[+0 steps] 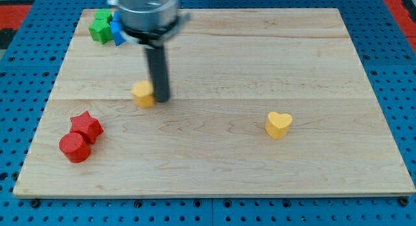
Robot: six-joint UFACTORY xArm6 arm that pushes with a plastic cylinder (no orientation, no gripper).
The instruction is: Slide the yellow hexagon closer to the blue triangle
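Note:
The yellow hexagon (143,94) lies on the wooden board, left of centre. My tip (161,98) touches the board right beside the hexagon's right side. The blue triangle (117,32) sits at the view's top left, partly hidden behind the arm's body, with a green block (101,26) touching its left side. The hexagon is well below the blue triangle in the view.
A red star (86,126) and a red cylinder (75,147) sit together at the view's lower left. A yellow heart (278,124) lies right of centre. The board (260,63) rests on a blue pegboard surface.

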